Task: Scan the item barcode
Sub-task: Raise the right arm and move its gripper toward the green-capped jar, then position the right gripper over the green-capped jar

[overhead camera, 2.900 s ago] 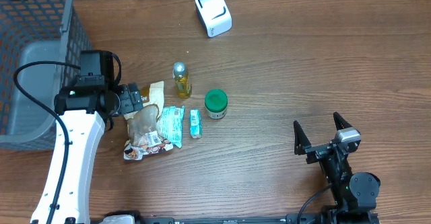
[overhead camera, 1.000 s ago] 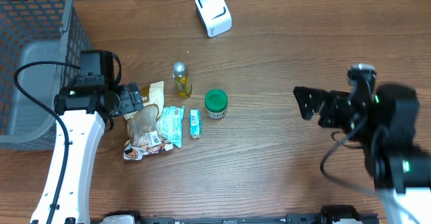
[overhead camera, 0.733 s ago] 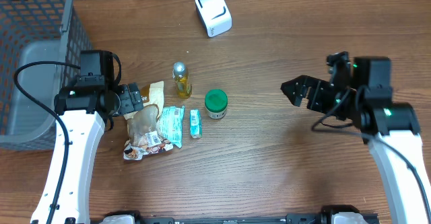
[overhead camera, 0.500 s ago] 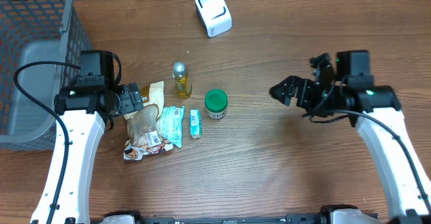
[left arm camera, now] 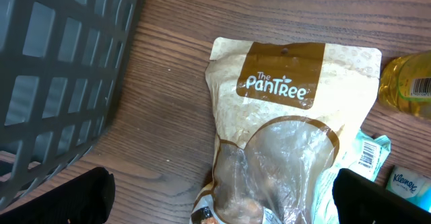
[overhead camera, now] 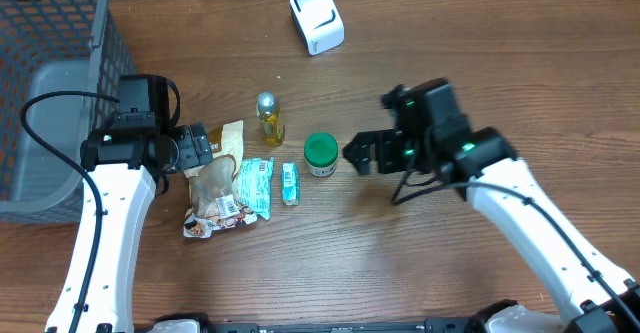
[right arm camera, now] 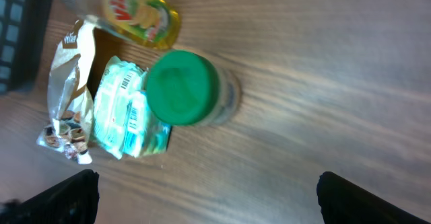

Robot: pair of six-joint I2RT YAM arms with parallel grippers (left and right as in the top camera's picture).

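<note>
- Overhead view: the left arm point(overhead camera: 105, 228) is seen stretched up the left side of the desk point(overhead camera: 450, 263) and bent at the wrist toward the right. Its pincer point(overhead camera: 203, 145) is held over the top edge of the snack pouch point(overhead camera: 213, 195), beside the grey basket point(overhead camera: 50, 83).
- The right arm point(overhead camera: 530, 228) is reached in from the lower right, with the forearm slanted up and to the left. The right pincer point(overhead camera: 358, 156) is spread wide just beside the green-lidded jar point(overhead camera: 320, 153); it does not touch the jar.
- The items are grouped left of centre: the yellow bottle point(overhead camera: 268, 119) above, the teal tissue packet point(overhead camera: 255, 185) against the pouch, and a small tissue pack point(overhead camera: 290, 184) below the jar. The white scanner point(overhead camera: 317, 17) is set well apart at the desk's far edge.
- Left wrist view: the left pincer point(left arm camera: 222, 200) is opened wide, one fingertip in each lower corner, and nothing is gripped. The pouch point(left arm camera: 289, 116) marked "The PanTree" lies flat between the fingertips, the basket point(left arm camera: 60, 83) to the left, the bottle point(left arm camera: 407, 83) at the right edge.
- Right wrist view: the right pincer point(right arm camera: 209, 200) is likewise wide and empty. The jar point(right arm camera: 183, 89) is seen from above, its lid toward the camera, with the bottle point(right arm camera: 141, 12), tissue packet point(right arm camera: 124, 120) and pouch point(right arm camera: 67, 96) beyond it.
</note>
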